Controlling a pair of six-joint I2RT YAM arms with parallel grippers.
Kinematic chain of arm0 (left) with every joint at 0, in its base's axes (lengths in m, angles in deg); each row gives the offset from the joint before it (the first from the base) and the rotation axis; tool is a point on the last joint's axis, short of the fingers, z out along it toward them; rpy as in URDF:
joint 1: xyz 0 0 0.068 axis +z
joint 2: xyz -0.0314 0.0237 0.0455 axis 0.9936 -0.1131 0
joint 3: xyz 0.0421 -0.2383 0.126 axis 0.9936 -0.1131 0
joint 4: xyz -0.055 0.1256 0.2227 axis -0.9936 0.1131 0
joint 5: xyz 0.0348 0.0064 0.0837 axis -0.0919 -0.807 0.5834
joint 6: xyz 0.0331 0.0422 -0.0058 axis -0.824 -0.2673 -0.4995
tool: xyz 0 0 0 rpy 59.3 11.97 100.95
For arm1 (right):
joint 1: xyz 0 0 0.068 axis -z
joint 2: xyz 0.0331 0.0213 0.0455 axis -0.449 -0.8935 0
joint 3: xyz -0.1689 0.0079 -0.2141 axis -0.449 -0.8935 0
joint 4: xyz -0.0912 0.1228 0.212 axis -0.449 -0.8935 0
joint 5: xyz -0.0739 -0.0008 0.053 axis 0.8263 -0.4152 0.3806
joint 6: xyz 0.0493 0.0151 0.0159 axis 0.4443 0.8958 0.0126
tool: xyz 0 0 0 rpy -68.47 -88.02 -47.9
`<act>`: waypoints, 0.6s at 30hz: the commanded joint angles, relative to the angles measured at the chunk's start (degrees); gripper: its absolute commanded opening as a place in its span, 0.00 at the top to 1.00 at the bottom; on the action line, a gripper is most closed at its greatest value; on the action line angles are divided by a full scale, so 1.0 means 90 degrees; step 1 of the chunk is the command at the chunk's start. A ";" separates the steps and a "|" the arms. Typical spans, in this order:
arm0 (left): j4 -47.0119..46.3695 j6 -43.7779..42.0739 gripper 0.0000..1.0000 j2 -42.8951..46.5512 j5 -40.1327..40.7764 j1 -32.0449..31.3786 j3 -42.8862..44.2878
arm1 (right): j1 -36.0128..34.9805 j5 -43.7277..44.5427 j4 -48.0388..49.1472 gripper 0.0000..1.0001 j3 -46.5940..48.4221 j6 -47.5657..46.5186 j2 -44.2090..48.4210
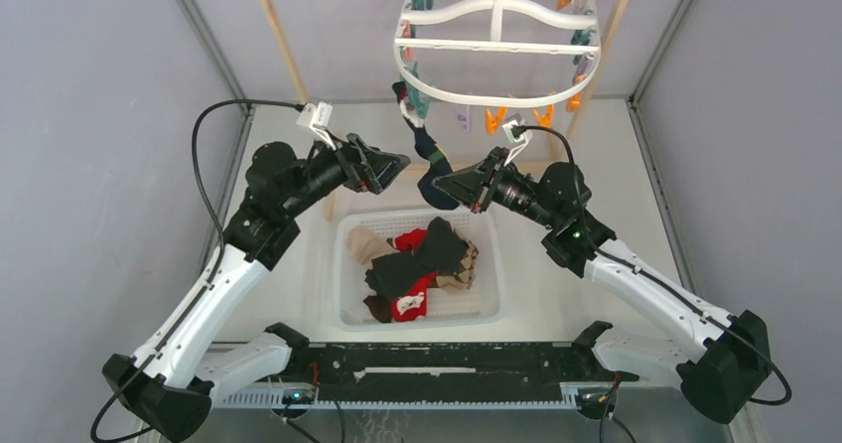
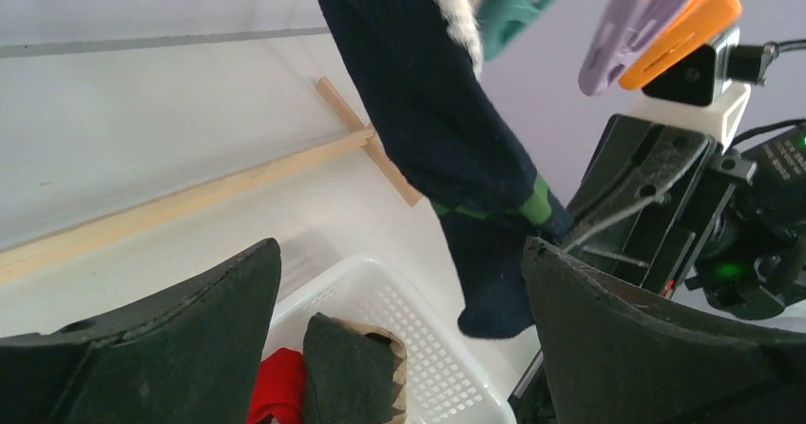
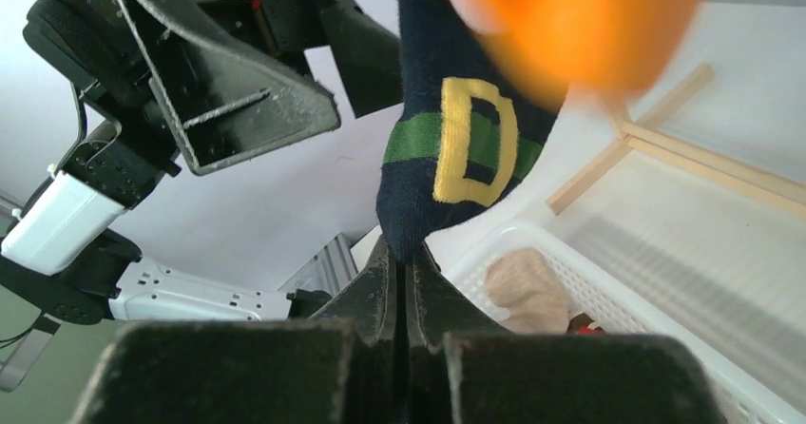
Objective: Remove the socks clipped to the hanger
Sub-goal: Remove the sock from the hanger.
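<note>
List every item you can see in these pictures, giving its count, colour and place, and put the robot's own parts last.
hanger: one, white oval frame, hung from the rack's rod at the far side.
clips: several, orange, teal and purple, dangling from the hanger's rim.
navy sock: one, navy with a green band and a yellow mark, hanging below the hanger at a teal clip.
loose socks: several, exact count unclear, red, black, beige and brown, piled in the basket.
basket: one, white and perforated, on the table between the arms.
wooden rack: one, pale wood with a metal rod, at the far edge.
table: one, white.
left gripper: black, open, beside the navy sock.
right gripper: black, shut on the navy sock's lower end.
</note>
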 commanded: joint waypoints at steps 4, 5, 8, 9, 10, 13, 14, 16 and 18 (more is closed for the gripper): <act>-0.0956 0.0467 0.00 -0.0359 -0.0372 0.0018 0.0098 | -0.0445 0.0333 0.0132 1.00 0.0015 -0.0490 -0.0126; -0.1029 0.0539 0.00 -0.0359 -0.0439 0.0017 0.0088 | -0.0505 0.0372 0.0061 1.00 0.0047 -0.0558 -0.0164; -0.1153 0.0629 0.00 -0.0251 -0.0530 0.0017 0.0008 | -0.0673 0.0492 -0.0097 1.00 0.0125 -0.0751 -0.0264; -0.1168 0.0640 0.00 -0.0211 -0.0538 0.0012 -0.0008 | -0.0741 0.0545 -0.0129 1.00 0.0146 -0.0818 -0.0299; -0.1163 0.0645 0.00 -0.0174 -0.0556 0.0009 -0.0030 | -0.0793 0.0582 -0.0145 1.00 0.0167 -0.0860 -0.0340; -0.1149 0.0638 0.00 -0.0099 -0.0539 0.0007 -0.0105 | -0.0965 0.0666 -0.0150 1.00 0.0243 -0.0955 -0.0468; -0.1131 0.0623 0.00 -0.0095 -0.0510 0.0007 -0.0130 | -0.1037 0.0693 -0.0149 1.00 0.0272 -0.0976 -0.0507; -0.1101 0.0584 0.00 -0.0127 -0.0486 0.0007 -0.0145 | -0.1127 0.0749 -0.0166 1.00 0.0329 -0.1023 -0.0557; -0.1075 0.0563 0.00 -0.0165 -0.0481 -0.0010 -0.0155 | -0.1233 0.0813 -0.0217 1.00 0.0388 -0.1079 -0.0581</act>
